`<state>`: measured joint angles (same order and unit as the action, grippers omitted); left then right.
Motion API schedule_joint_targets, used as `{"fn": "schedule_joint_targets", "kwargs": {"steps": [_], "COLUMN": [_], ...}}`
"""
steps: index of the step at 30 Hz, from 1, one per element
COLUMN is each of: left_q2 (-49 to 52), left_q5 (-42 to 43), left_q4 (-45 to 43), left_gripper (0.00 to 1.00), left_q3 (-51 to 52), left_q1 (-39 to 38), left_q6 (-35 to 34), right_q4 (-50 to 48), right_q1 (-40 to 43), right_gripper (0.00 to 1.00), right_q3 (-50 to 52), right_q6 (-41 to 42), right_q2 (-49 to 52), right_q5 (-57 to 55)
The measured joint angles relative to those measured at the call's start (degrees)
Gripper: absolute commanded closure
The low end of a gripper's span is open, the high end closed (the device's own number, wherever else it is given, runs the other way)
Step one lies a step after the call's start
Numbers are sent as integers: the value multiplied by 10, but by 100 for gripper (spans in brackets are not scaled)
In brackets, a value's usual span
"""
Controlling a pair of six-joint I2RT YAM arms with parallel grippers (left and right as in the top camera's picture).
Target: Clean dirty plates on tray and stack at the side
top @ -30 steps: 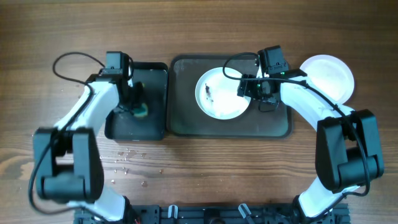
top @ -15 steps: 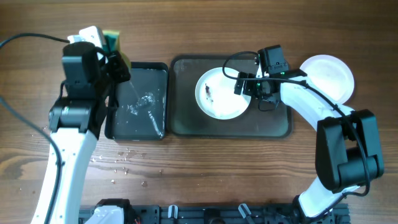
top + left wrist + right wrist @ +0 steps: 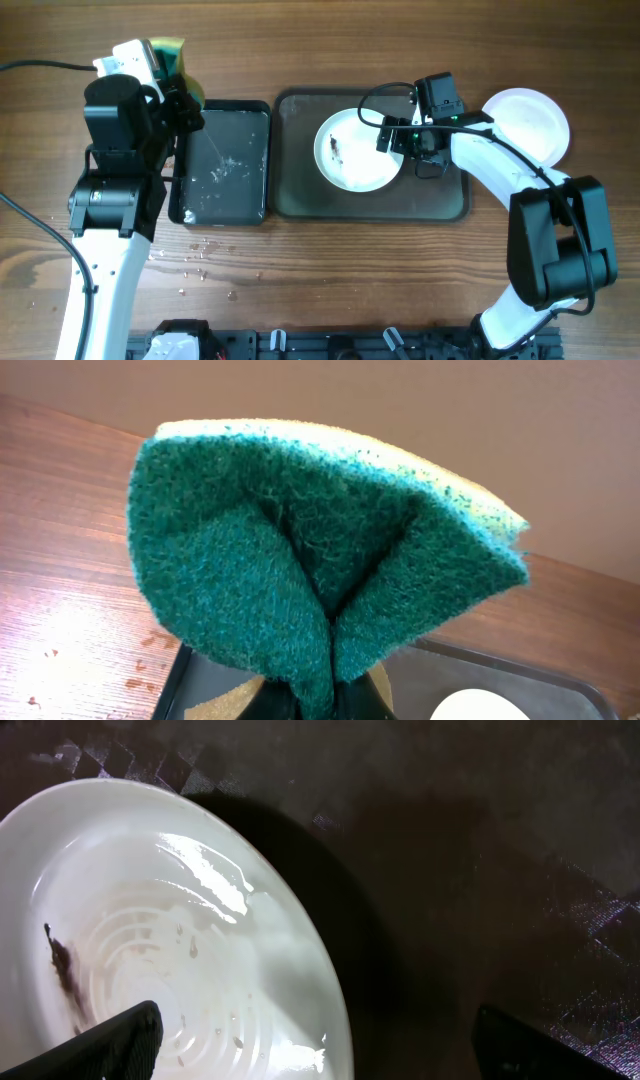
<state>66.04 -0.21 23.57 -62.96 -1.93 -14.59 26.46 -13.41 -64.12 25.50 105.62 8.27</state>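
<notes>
A white plate (image 3: 358,150) with a dark smudge (image 3: 336,152) lies on the dark-grey tray (image 3: 440,195). My right gripper (image 3: 398,140) is open, its fingers either side of the plate's right rim. In the right wrist view the plate (image 3: 180,950) fills the left and the gripper (image 3: 320,1055) straddles its edge. Another white plate (image 3: 527,125) lies on the table to the right of the tray. My left gripper (image 3: 160,68) is raised at the back left, shut on a folded green sponge (image 3: 320,560). I see no third plate.
A smaller black tray (image 3: 220,160) holding water stands left of the dark-grey tray. Water drops (image 3: 200,250) dot the wood in front of it. A black cable (image 3: 385,100) loops over the tray beside my right wrist.
My left arm has lifted the sponge out of the black tray and risen toward the back left, leaving splashed water. The right arm and plates have not moved.
</notes>
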Motion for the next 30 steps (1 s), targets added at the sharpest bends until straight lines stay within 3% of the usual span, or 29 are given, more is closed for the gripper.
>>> {"fn": "schedule_joint_targets", "kwargs": {"steps": [14,23,30], "left_q2": [17,93,164], "left_q5": [0,0,9], "left_q4": [52,143,155], "left_gripper": [96,96,96], "left_q3": [0,0,0], "left_q1": [0,0,0], "left_q6": [2,2,2], "right_q4": [-39,-40,-45], "right_q1": [0,0,0], "right_gripper": [0,0,0], "right_q3": [0,0,0], "right_q6": [0,0,0], "right_q2": [0,0,0], "right_q5": [-22,-28,-28]}}
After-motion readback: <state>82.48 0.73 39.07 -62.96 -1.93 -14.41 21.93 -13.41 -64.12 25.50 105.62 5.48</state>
